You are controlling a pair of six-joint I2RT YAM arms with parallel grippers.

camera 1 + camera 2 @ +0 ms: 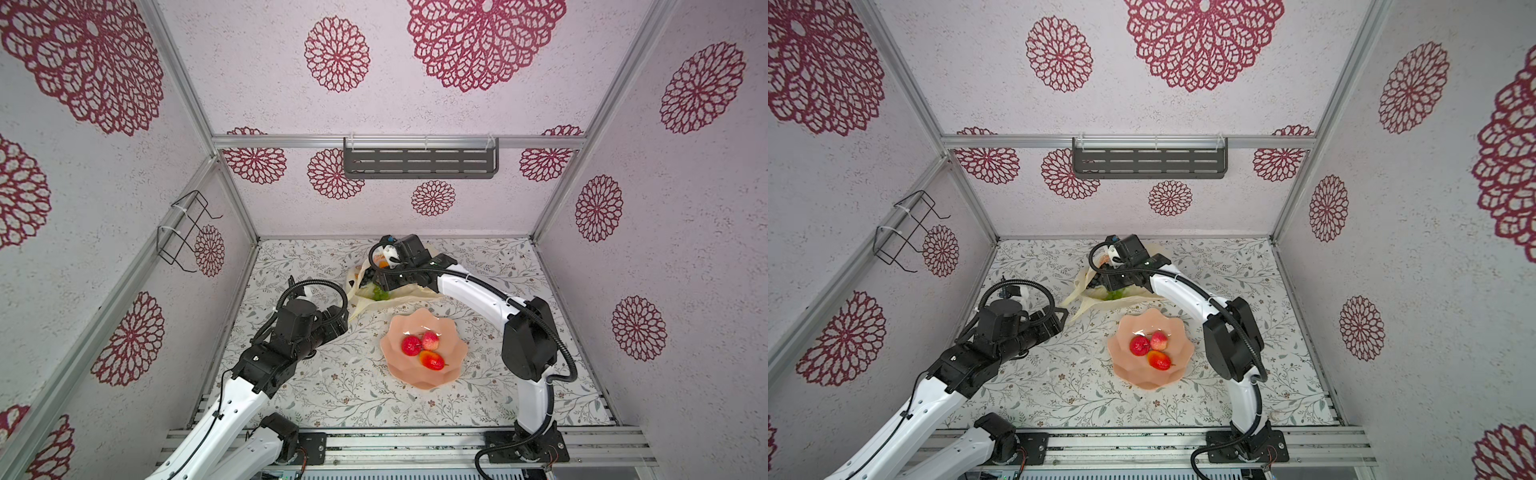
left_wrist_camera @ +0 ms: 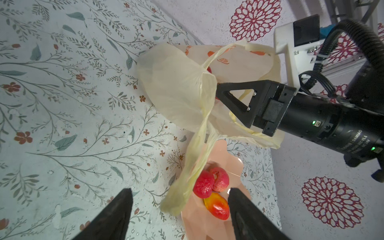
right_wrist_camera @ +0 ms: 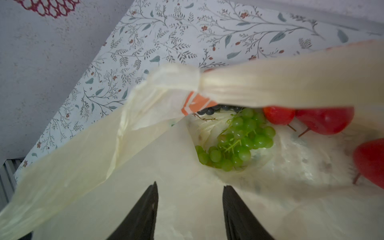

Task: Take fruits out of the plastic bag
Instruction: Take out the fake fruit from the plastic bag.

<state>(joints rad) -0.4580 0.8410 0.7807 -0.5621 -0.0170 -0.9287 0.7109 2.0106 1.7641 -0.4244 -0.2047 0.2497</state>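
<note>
Step in hand: reaching into the plastic bag (image 2: 176, 89) for the next fruit, by my reading.
Right claw (image 3: 190, 185): released, jaws apart with nothing between them, its tips just inside the bag's mouth over the lower film.
Left claw (image 2: 180, 190): closing over the table (image 1: 332, 395) around the bag's trailing loop handle, not yet gripping it.
Fruits in the bag: green grape bunch (image 3: 236, 141) on the bag floor, dark grapes (image 3: 212, 111) tucked under the upper fold, and red fruits (image 3: 324, 120) further along.
Fruits already out: three red ones (image 1: 424, 347) in the pink bowl (image 1: 453, 332), which sits near the bag's mouth.
Key relation: the green bunch lies straight ahead of the right claw and deeper in, its long axis slanting across the line of reach; the right arm is far nearer than the left.
Next move: likely push forward and close across the bunch's narrow width.
Risk: the thin film could get pinched along with the grapes.
</note>
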